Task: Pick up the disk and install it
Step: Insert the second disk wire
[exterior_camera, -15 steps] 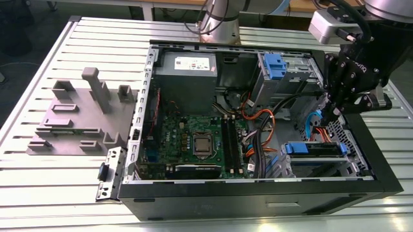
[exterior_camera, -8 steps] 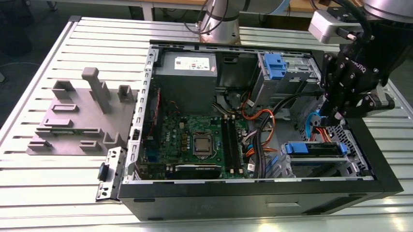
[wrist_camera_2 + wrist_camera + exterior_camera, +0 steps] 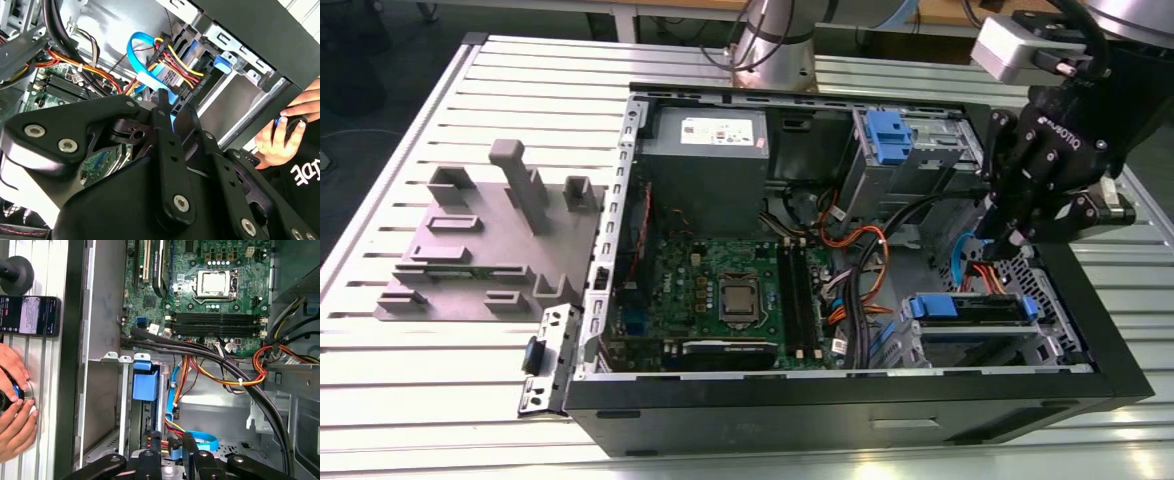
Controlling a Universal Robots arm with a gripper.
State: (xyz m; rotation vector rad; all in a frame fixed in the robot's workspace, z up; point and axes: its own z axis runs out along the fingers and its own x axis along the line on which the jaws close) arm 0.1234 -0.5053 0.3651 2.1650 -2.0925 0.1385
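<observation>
An open computer case (image 3: 854, 405) lies on a slatted metal counter (image 3: 454, 420) in the exterior view. At 9 o'clock from the case sits a grey slotted fixture (image 3: 480, 240).

Inside the case, at 11 o'clock, a grey power supply (image 3: 707, 165) carries a white sticker whose print is too small to make out. A green motherboard (image 3: 720, 290) fills the centre. At 1 o'clock a small blue latch (image 3: 887, 135) tops a drive cage.

At 4 o'clock the disk (image 3: 970, 308), framed by its blue bracket, stands inside the lower drive bay. The robot's hand (image 3: 1014, 238) hangs just above it at 3 o'clock, among blue and orange cables. The hand is partly open. White lettering runs along its black body.

The disk looks seated in its bay, so the pick-up and most of the install seem done. Whether it is latched or cabled is unclear.

In the second wrist view a blue data cable (image 3: 145, 65) loops close to the hand. In the first wrist view a person (image 3: 12, 405) outside the case wall cups a small round object, near a phone (image 3: 30, 315) with a lit screen.
</observation>
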